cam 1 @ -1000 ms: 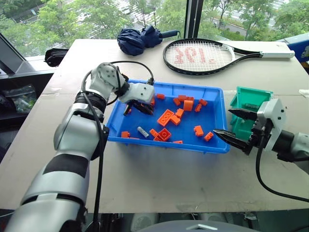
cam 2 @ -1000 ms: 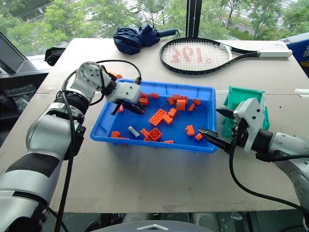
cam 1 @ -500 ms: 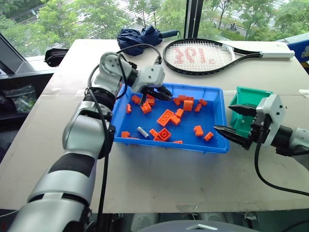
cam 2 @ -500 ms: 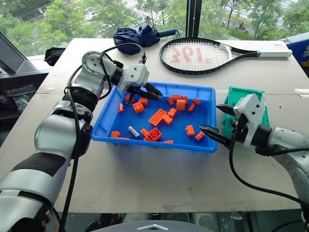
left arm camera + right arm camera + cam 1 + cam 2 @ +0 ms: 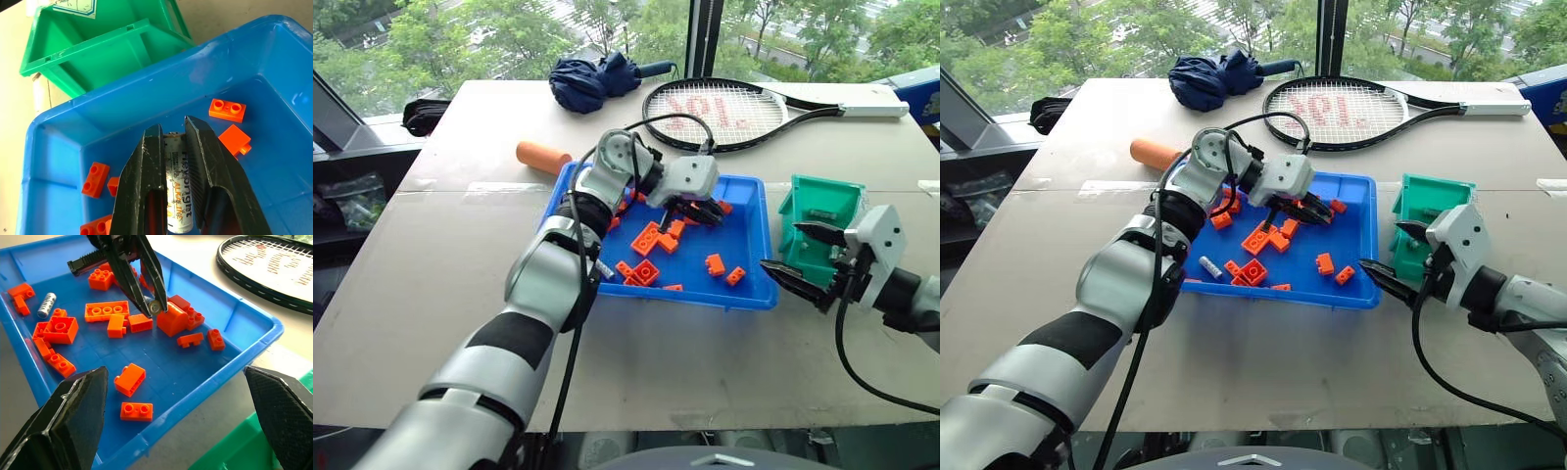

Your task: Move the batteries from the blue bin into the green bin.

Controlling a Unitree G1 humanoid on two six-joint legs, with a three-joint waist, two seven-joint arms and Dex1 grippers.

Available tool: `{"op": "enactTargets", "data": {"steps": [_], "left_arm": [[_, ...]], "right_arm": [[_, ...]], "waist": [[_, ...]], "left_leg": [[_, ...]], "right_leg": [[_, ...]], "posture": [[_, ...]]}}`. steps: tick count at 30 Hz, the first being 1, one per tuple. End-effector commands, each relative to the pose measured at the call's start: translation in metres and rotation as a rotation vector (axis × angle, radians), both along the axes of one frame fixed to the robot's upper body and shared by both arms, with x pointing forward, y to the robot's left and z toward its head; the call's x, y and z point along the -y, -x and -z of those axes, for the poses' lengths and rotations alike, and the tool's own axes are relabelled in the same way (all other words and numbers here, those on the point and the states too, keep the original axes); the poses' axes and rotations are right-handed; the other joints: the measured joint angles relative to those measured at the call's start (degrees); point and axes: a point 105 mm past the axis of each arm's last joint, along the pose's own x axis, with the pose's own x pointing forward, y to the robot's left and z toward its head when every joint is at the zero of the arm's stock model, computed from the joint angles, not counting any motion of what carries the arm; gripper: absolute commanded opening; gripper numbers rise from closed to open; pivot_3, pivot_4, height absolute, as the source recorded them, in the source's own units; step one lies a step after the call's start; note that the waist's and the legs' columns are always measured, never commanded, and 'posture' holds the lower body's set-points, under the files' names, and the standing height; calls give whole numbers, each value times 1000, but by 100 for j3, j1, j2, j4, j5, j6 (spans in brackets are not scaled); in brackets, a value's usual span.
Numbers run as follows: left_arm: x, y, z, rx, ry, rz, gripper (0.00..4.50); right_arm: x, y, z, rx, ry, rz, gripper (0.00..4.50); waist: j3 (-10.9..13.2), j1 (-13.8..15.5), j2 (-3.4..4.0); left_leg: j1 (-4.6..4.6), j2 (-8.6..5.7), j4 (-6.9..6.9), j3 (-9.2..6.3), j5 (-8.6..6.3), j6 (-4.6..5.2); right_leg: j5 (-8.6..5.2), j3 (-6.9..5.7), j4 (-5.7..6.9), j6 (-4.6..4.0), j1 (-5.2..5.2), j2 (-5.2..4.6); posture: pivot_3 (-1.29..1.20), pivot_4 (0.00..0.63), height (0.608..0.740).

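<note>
My left gripper point(image 5: 702, 211) hangs over the right half of the blue bin point(image 5: 745, 299), shut on a silver battery point(image 5: 176, 192) that lies between its black fingers point(image 5: 146, 166). The battery's end point(image 5: 155, 307) shows at the fingertips in the right wrist view. A second battery point(image 5: 1209, 266) lies on the bin floor near the front left, among orange bricks point(image 5: 647, 238). The green bin point(image 5: 822, 208) stands just right of the blue bin. My right gripper point(image 5: 784, 247) is open in front of the green bin, at the blue bin's right front corner, holding nothing.
A tennis racket point(image 5: 724, 110) and a folded dark blue umbrella point(image 5: 592, 78) lie at the back of the table. A big orange cylinder point(image 5: 543, 157) rests behind the blue bin's left corner. A black bundle point(image 5: 426, 113) sits at the far left edge.
My left gripper has swung to the right across the blue bin, from its left side towards the green bin, staying shut. The right gripper has hardly moved.
</note>
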Motion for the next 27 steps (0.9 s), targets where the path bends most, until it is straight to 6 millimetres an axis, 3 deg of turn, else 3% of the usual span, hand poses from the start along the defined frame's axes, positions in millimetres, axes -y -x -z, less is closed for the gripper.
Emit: {"op": "enactTargets", "data": {"steps": [1,2,7,8,11,15,21,27], "left_arm": [[9,0,-2,32,20,5,1499],[11,1,-1,28,25,5,1809],[14,-1,-6,34,74,-13,4201],[14,-1,-9,33,90,-14,4486],[7,-3,-24,41,143,-15,4486],[-19,-2,-45,20,212,-21,4486],[-96,17,-57,-35,198,-156,4486],[-141,49,-55,-89,131,-302,4486]], "right_arm": [[1,3,-12,61,32,8,4500],[1,3,-12,62,33,7,4500],[-5,1,-13,61,41,-10,4500],[-7,0,-12,55,43,-15,4500],[-14,-9,-6,20,64,-21,4500],[-30,-28,0,-30,69,-17,4500],[-62,-71,13,-119,6,108,4500],[-89,-90,33,-229,-51,190,4500]], "waist": [[0,8,0],[0,10,0],[0,11,0],[0,11,0],[0,1,0],[0,-52,3],[-5,-189,13],[-7,-89,13]], "left_leg": [[0,0,0,0,0,0],[-1,0,0,0,0,0],[-1,0,0,1,0,0],[0,0,0,1,0,0],[0,0,0,1,0,0],[3,4,0,4,1,-1],[7,24,-12,8,16,-27],[-10,19,-9,-12,20,-33]], "right_leg": [[0,0,0,0,0,0],[0,-1,0,0,0,0],[0,0,0,0,0,-1],[0,0,0,0,0,-1],[0,0,-1,0,0,0],[0,6,3,-1,-2,2],[-1,19,6,-3,-13,9],[0,-1,4,-1,-12,-3]], "posture": [[0,150,740],[0,150,740],[0,150,740],[0,150,740],[0,150,740],[0,150,740],[0,150,740],[0,150,740]]}}
